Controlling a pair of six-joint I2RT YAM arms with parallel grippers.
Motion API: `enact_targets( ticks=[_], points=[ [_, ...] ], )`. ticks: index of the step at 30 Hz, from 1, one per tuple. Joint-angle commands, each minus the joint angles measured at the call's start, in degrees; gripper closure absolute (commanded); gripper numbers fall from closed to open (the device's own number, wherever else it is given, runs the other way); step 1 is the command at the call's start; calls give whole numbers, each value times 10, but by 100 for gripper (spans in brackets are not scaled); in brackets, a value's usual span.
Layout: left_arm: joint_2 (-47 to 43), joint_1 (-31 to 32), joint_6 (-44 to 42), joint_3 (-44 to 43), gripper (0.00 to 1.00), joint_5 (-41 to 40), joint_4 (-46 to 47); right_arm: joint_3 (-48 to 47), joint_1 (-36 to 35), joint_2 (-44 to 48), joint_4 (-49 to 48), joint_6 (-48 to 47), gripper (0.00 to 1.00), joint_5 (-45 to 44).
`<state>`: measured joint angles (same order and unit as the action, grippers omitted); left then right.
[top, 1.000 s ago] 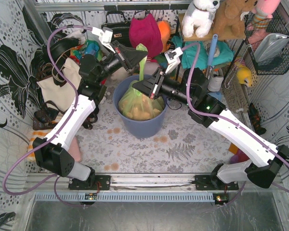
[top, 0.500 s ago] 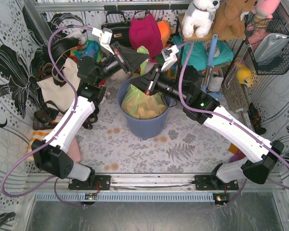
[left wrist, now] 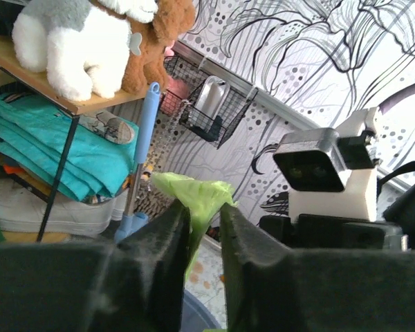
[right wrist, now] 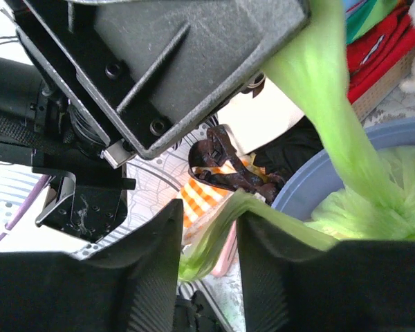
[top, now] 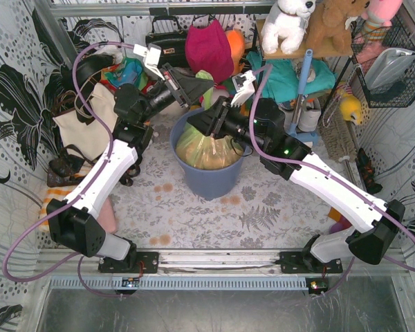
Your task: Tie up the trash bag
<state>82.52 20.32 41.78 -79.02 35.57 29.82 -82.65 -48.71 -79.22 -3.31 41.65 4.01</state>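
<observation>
The trash bag (top: 206,149), translucent light green with tan paper inside, sits in a blue-grey bin (top: 218,181). Its top is gathered, and two twisted tails rise from it. My left gripper (top: 209,81) hangs above the bin's far rim. In the left wrist view one tail (left wrist: 195,195) lies against a finger of my left gripper (left wrist: 206,216), with a gap on the other side. My right gripper (top: 194,124) is just below it, by the bin's left rim. The other tail (right wrist: 263,211) drapes loosely through the spread fingers of my right gripper (right wrist: 209,223).
Clutter crowds the back: a red cloth (top: 209,45), a black handbag (top: 167,41), a beige tote (top: 90,121) at left, plush toys (top: 290,24) on a shelf, a blue handle (top: 304,69), a wire basket (top: 387,69) at right. The bin stands on a patterned mat (top: 263,214).
My right gripper has hardly moved, close under the left one. Both grippers went from shut on the bag's tails to slightly apart. The bag's top is drawn tighter.
</observation>
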Motion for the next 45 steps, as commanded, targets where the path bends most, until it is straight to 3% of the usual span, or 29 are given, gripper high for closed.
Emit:
enact_targets(
  ticks=[1,5,12,20,25,30,33,36,39,45],
  points=[
    [-18,2,-13,-35,63,-16,10,-40,2,16,-30,0,51,10],
    [-19,2,-22,-61,48,-20,3,-70,2,26,-27,-11,39,19],
    [-55,1,-70,-62,41,-63,-38,-106,2,61,12,-84,34,-34],
    [-180,1,-187,46,32,-284,-129,-89,2,117,82,-237,27,-241],
    [-239,1,-235,123,25,-421,-190,-34,2,139,91,-348,18,-376],
    [-283,1,-251,229,18,-520,-201,51,22,167,91,-385,12,-478],
    [-311,1,-248,302,0,-586,-195,114,56,190,96,-374,5,-527],
    [-337,2,-246,374,2,-643,-187,169,131,207,134,-330,3,-516],
    [-363,1,-241,441,2,-714,-183,235,211,217,149,-301,3,-445],
    [-348,-7,-245,506,2,-814,-166,421,281,240,16,-318,3,-409]
  ],
)
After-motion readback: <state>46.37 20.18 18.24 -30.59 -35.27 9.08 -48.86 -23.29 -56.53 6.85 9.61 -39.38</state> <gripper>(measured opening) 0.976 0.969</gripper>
